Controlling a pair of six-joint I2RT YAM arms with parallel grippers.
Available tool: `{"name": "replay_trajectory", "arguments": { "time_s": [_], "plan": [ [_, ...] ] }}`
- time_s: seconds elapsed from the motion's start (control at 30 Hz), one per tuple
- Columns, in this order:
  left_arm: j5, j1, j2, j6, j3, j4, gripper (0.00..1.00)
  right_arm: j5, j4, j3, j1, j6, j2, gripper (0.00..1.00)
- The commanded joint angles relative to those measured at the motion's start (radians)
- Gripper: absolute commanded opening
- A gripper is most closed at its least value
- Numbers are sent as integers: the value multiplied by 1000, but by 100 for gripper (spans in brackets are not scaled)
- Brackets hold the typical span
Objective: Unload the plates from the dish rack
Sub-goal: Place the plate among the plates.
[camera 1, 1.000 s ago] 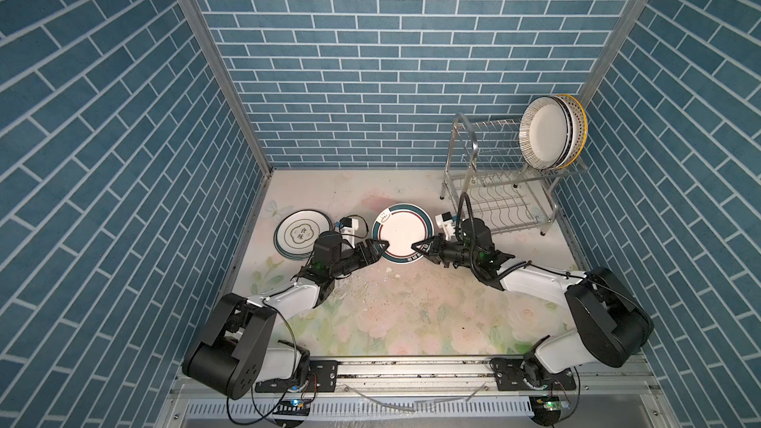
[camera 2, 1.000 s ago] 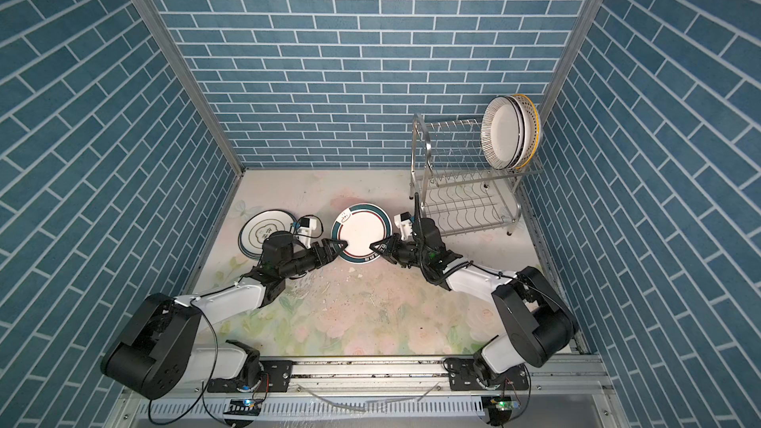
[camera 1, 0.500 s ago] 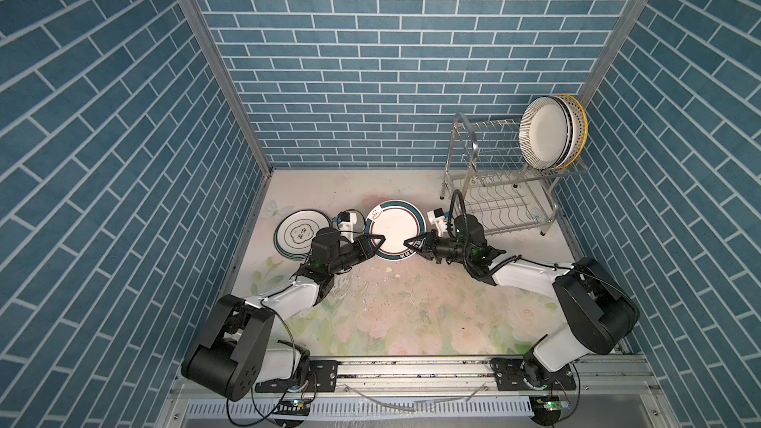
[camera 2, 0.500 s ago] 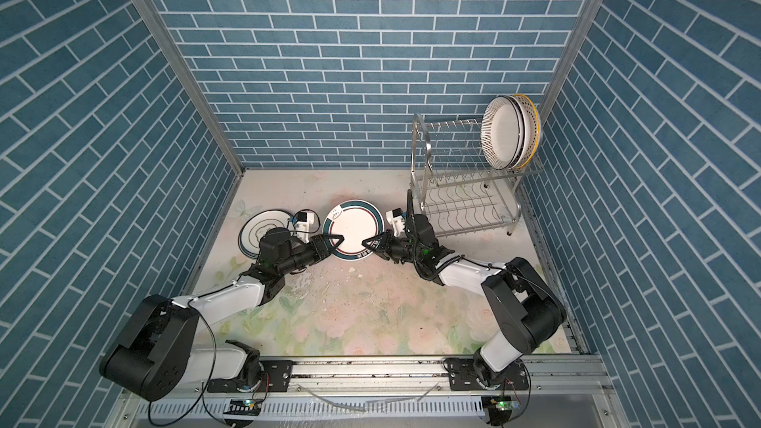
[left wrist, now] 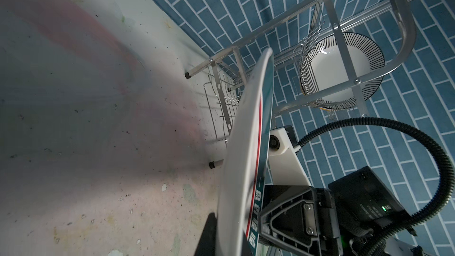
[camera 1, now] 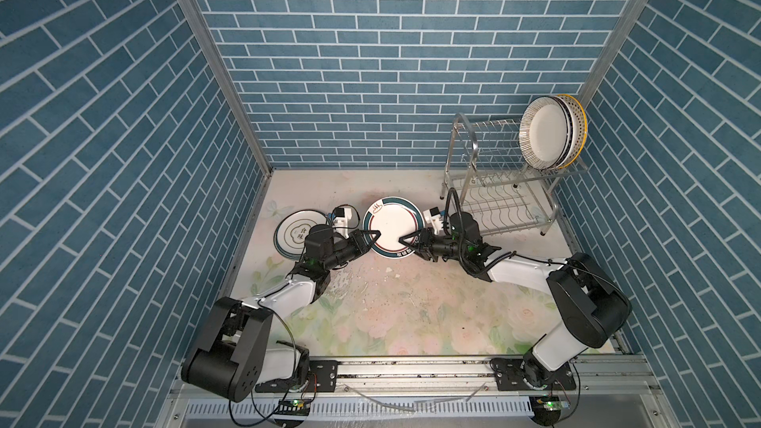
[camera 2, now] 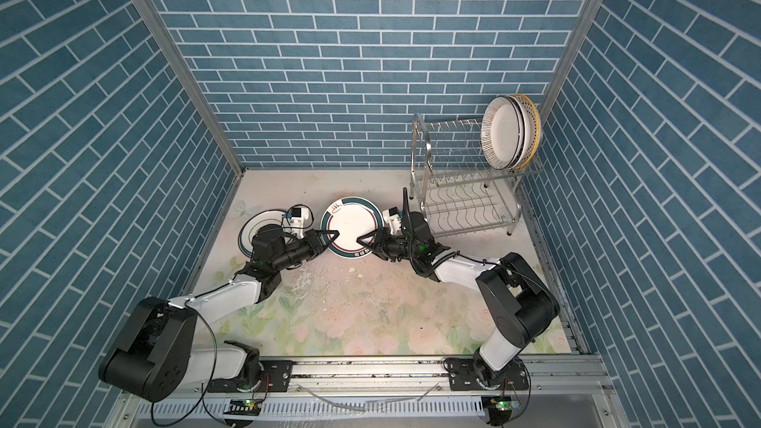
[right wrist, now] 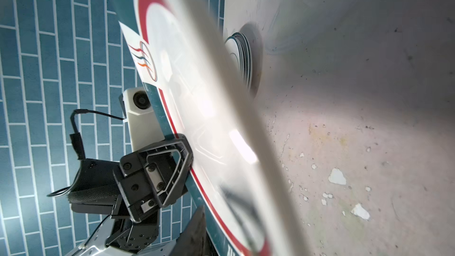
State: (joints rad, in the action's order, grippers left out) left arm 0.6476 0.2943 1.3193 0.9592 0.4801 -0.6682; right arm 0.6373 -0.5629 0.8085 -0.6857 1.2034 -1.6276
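A white teal-banded plate (camera 1: 391, 226) (camera 2: 350, 224) hangs tilted above the table between the two arms. My left gripper (camera 1: 372, 236) (camera 2: 332, 236) is shut on its left rim; in the left wrist view the plate (left wrist: 246, 144) runs edge-on past my dark finger (left wrist: 208, 237). My right gripper (camera 1: 407, 240) (camera 2: 364, 240) is shut on the right rim. The dish rack (camera 1: 494, 183) (camera 2: 465, 183) at the back right holds a row of upright plates (camera 1: 543, 137) (camera 2: 504, 135) on its top tier.
A stack of plates (camera 1: 292, 232) (camera 2: 251, 232) (right wrist: 240, 57) lies flat on the table at the left, partly under my left arm. The rack's lower tier (camera 1: 502, 207) holds nothing. Blue brick walls close in both sides and the back.
Both arms carried the teal-banded plate leftward. My left gripper closed on its left rim. My right gripper, shut on the right rim before, is still shut on it.
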Motion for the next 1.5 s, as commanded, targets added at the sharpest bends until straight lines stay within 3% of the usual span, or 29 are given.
{"name": "replay_trajectory", "arguments": {
  "time_s": [0.0, 0.13, 0.33, 0.5, 0.87, 1.07, 1.47],
  "plan": [
    [15, -51, -7, -10, -13, 21, 10, 17, -92, 70, -5, -19, -8, 43],
    [41, -130, -38, -5, -25, 46, 10, -8, -29, 85, 5, -53, -1, 49],
    [79, -306, -110, -36, -13, 159, 12, -134, 318, 129, 7, -234, 70, 54],
    [-12, -436, -156, -98, 27, 335, 12, -186, 496, 144, 8, -339, 110, 54],
    [-61, -652, -102, -116, 81, 403, 11, -300, 720, 135, 7, -512, 161, 54],
    [-69, -710, -21, -94, 70, 345, 11, -326, 746, 101, 7, -544, 202, 54],
    [-91, -714, 106, -82, 110, 287, 11, -314, 735, 84, 7, -558, 194, 54]
  ]
}}
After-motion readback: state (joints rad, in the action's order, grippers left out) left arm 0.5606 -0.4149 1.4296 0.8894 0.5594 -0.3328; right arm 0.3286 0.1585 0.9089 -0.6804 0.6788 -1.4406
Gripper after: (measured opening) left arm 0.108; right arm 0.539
